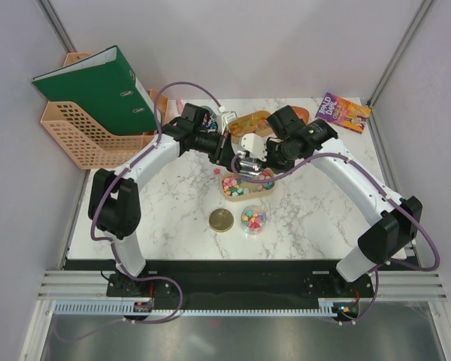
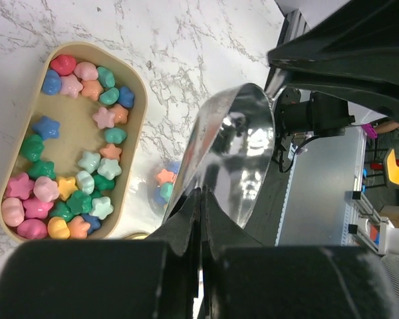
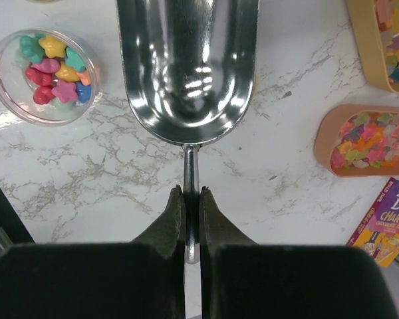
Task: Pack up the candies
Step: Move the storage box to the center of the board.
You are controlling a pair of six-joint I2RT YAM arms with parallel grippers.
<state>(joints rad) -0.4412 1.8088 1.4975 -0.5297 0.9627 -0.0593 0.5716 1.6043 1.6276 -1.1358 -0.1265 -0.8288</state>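
Jaws, right: clenched on the thin handle of the metal scoop (image 3: pixel 186 66), whose shiny bowl points away from the wrist above the marble table (image 1: pixel 173 210). Jaws, left: pressed fully together with nothing visible between them, the scoop's bowl standing just beyond their tips. Candies (image 2: pixel 45 189): small star and shell shapes in pink, green, blue, orange and yellow, most lying in one layer in a beige oval tray (image 2: pixel 70 123) near the middle of the table, below both wrists. Further candies of the same colours sit in a round clear cup (image 3: pixel 13 106) on the near side of that tray. Gold lid (image 1: pixel 221 219): flat on the table, just left of the cup. Orange oval tray (image 3: pixel 322 143): holds much smaller mixed sweets, farther back on the right; a second tan tray (image 3: pixel 366 46) lies beside it. Book (image 1: pixel 344 111): purple cover, far right corner. Green binder (image 1: pixel 98 86): leaning in a peach file rack (image 1: pixel 75 139), far left corner.
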